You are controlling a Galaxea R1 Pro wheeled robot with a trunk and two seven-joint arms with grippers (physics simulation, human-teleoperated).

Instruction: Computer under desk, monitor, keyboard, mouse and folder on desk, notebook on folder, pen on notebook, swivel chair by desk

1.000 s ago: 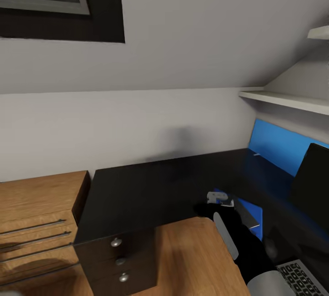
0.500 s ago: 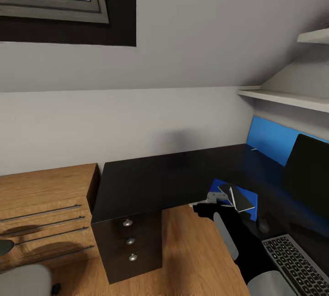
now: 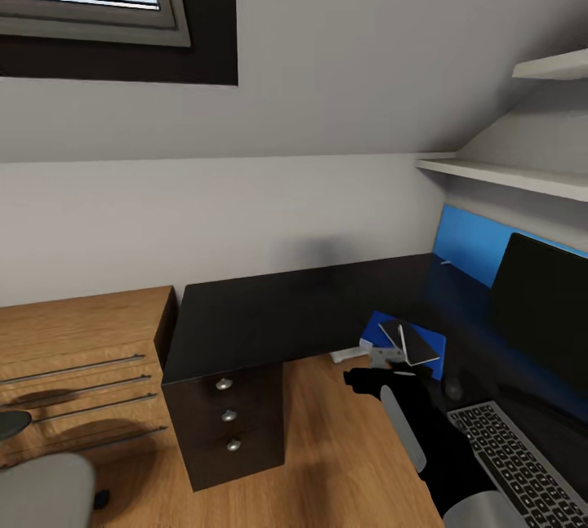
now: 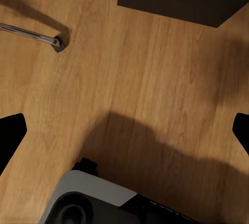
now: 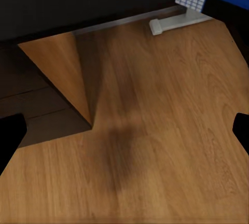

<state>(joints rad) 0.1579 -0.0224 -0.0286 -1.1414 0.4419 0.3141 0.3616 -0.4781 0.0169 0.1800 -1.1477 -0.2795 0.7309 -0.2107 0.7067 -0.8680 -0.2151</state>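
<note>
**Folder resting on the desk edge, right arm hovering close**

You are looking at the folder lying on the desk, near its front edge, with the dark notebook lying on top of it; what else may be lying there is too small to tell. The keyboard is sitting on the desk nearer to you, and the monitor is standing behind it against the blue back panel. A small dark lump between folder and keyboard may be the mouse, but you cannot be sure.

Your right gripper is hanging just in front of the folder's near edge. In the right wrist view its fingertips are showing at the two far sides of the frame, so the jaws are standing wide apart, holding nothing. The left gripper's fingers are likewise spread wide over bare floor.

The chair is peeking in at the lower left, well apart from the desk.

Risks from here, as a judgement: the folder is sitting close to the edge, so a careless sweep of the right arm could nudge it and its load off onto the floor. Turning toward the chair could also swing the forearm into the keyboard.
</note>
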